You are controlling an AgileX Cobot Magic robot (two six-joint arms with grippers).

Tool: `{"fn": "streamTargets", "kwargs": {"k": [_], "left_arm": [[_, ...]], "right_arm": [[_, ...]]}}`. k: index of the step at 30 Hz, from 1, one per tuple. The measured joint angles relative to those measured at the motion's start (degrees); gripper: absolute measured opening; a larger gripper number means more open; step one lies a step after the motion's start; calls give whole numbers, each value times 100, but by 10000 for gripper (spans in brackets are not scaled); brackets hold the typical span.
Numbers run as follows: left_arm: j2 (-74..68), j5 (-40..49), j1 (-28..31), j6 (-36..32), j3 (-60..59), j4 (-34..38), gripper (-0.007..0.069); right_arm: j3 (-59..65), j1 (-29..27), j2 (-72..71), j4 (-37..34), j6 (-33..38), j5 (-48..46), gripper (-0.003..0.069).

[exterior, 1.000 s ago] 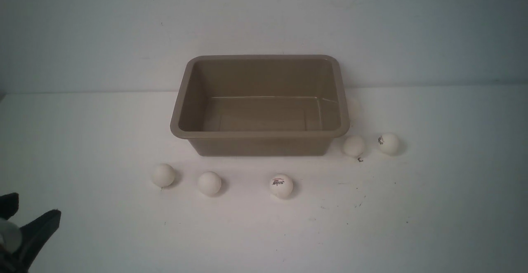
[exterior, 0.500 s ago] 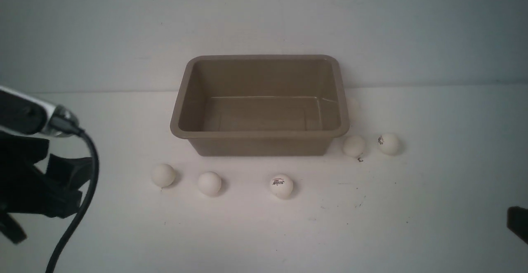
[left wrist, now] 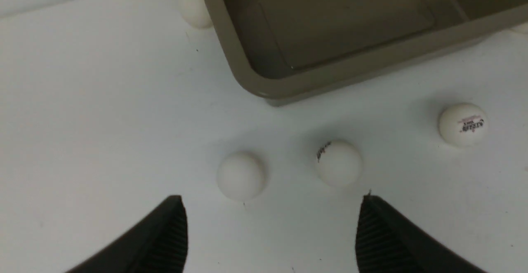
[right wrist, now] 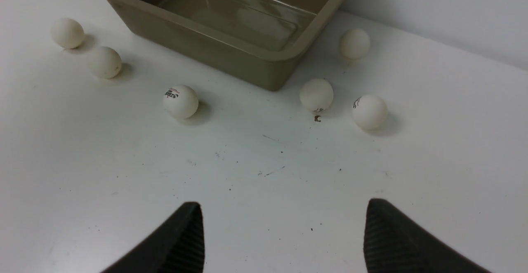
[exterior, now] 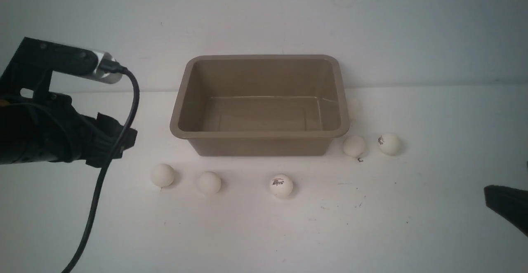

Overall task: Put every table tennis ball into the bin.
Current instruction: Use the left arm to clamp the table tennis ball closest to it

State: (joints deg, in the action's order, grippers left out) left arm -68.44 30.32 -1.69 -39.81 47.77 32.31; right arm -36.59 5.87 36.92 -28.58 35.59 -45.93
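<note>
Table tennis balls (exterior: 281,185), round white matte, sit outside the rectangular taupe plastic bin (exterior: 260,134), so our left gripper (left wrist: 271,201) and right gripper (right wrist: 284,203) gape empty.

- one ball (left wrist: 190,9) beyond the bin (left wrist: 243,58): partly hidden by its rim.
- another ball (exterior: 353,107) by the bin's far right corner: washed out, faint.
- right gripper (exterior: 506,203): mostly cut off at the picture's edge.

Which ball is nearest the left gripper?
The leftmost ball of the three in front of the bin, plain white; it lies just ahead of the open left gripper, the others farther right.
</note>
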Motion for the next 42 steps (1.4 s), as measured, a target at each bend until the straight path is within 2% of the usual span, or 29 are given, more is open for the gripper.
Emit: {"fn": "streamTargets", "kwargs": {"k": [2,4,8,11,14,18,22,27,31,42], "left_arm": [[-22,-7,0,-472,2,-18,490],[-22,-7,0,-1276,2,-103,490],[-62,73,0,-2174,25,-330,492],[-145,286,0,-2519,32,-518,492],[-454,822,0,-3142,32,-731,492],[-810,848,0,-3391,32,-513,492],[-1241,668,0,-3336,94,-7,492],[-1779,550,0,-2462,404,273,492],[-2113,544,0,-1627,810,113,492],[-2178,586,0,-1385,974,-472,492]], "right_arm": [[0,0,0,0,11,0,472],[0,0,0,-20,14,-71,472],[0,0,0,-233,105,-269,472],[0,0,0,-367,240,-318,472],[0,0,0,-652,493,-318,472],[0,0,0,-763,568,-356,472],[0,0,0,-764,587,-415,472],[0,0,0,-783,599,-443,472],[0,0,0,-815,599,-461,472],[0,0,0,-850,710,-484,472]]}}
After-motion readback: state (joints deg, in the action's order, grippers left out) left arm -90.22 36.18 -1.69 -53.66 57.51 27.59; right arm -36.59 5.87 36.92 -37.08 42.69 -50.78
